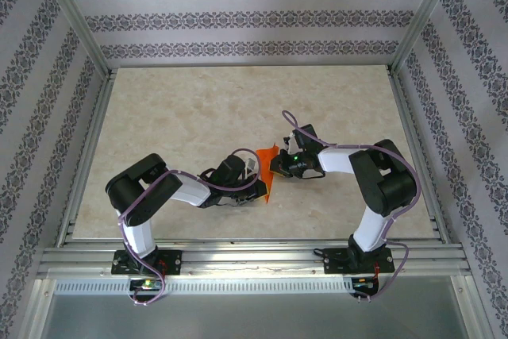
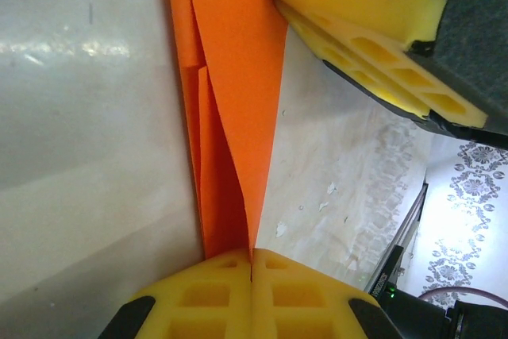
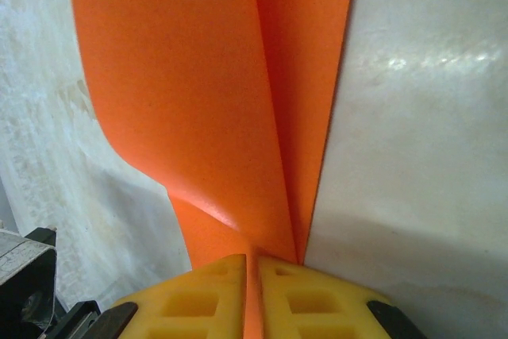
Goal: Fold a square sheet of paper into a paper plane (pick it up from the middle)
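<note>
Overall: two arms lean in from the near edge of the tabletop (image 1: pixel 198 109) and meet at one orange paper between them.
Tabletop: pale and marbled, with metal rails along its edges.
Arms: both are bent low and point inward, the left one from the left side and the right one from the right side.
Sheet of paper (image 1: pixel 269 188): it stands on edge between the middle of the tabletop and the near edge, about as far from the left edge as from the right. It is already folded into several layers, which open like a narrow fan away from each grip. I cannot tell if its lower edge touches the tabletop.
Left gripper (image 2: pixel 252 263): its yellow pads are pressed together on the folded layers of the sheet of paper, with no gap between them.
Right gripper (image 3: pixel 252 263): slightly open, with the sheet of paper between its pads where two flaps run together into a crease. One of its pads (image 2: pixel 373 53) is near the paper in the left wrist view.
Handling, in my judgement: the paper is very light and thin. It bends at once, keeps any crease, and can tear or slip if the two grips pull apart.
Where to hold, in my judgement: on the folded spine, where the layers are thick, and not on a loose flap.
Risk: an uneven pull may make a wrong crease.
</note>
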### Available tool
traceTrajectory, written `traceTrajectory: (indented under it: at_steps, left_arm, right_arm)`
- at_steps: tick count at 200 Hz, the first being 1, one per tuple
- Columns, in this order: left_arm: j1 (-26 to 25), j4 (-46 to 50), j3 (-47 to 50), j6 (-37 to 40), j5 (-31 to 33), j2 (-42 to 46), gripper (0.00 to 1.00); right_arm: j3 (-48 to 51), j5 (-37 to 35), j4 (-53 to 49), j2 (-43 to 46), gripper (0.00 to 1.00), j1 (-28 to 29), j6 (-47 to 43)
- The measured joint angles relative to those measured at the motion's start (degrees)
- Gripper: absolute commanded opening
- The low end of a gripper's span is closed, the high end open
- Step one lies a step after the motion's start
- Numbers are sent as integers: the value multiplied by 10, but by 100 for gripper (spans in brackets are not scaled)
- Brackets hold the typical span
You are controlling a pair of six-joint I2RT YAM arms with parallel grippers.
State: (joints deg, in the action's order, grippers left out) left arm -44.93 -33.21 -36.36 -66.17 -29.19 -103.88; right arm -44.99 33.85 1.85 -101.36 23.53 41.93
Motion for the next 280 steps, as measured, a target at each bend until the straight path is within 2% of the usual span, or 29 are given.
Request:
traceTrajectory:
  at_steps: [24,44,84,112,128,159,173,182,197,213,227,245,280]
  left_arm:
    - [0,0,0,0,-3,3,17]
    - [-1,5,2,0,-8,9,17]
    - [-4,22,7,4,-10,13,0]
    - [-4,23,7,4,-10,13,0]
    - [-4,23,7,4,-10,13,9]
    - [-4,22,7,4,-12,14,12]
    - [-4,22,7,4,-13,15,12]
    - [-4,22,7,4,-15,15,5]
    - [-4,24,10,7,-19,15,0]
    - [-4,24,10,7,-21,15,0]
    - [-4,24,10,9,-21,15,11]
    - [-4,24,10,10,-22,17,16]
    - [-5,33,10,15,-26,23,13]
  right_arm:
    - [-1,0,-2,0,15,0,-2]
    - [-2,0,-4,0,15,0,-2]
    - [-3,-2,-8,0,15,3,-2]
    - [-4,-3,-12,0,15,4,-3]
    - [-7,-4,-15,-1,15,4,-3]
    - [-8,-4,-20,-1,15,4,-4]
    - [-9,-4,-21,-1,15,4,-4]
    - [-10,-4,-23,-2,14,4,-4]
    - [-10,-4,-28,-2,14,5,-4]
    - [-10,-4,-28,-2,14,6,-4]
    - [-10,-4,-28,-2,14,6,-4]
    - [-10,-4,-28,-2,14,6,-4]
    - [-10,-4,-28,-2,14,6,-4]
